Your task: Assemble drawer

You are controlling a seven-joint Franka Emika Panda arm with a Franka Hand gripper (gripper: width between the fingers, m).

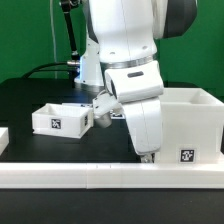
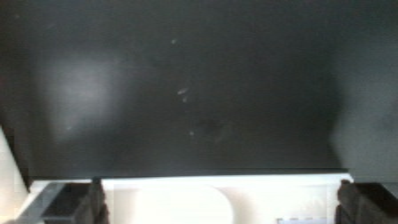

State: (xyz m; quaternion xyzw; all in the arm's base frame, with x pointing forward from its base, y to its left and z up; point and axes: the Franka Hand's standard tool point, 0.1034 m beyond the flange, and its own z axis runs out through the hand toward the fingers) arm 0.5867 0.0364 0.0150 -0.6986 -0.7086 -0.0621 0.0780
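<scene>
The black tabletop (image 1: 30,100) carried a small white tray (image 1: 62,118) toward the exterior view's left and a large white casing (image 1: 190,125) toward its right, the two apart. A long white rail (image 1: 110,175) lay along the near edge.

Arm (image 1: 122,35) stands tall at centre of exterior view, white and bulky. Wrist (image 1: 135,85) bends forward and down, hand tilted, lower end leaning toward exterior view's right. Gripper (image 2: 217,205) points downward, sitting low. In wrist view, two dark fingers (image 2: 71,203) stand far apart, jaws spread wide.
</scene>
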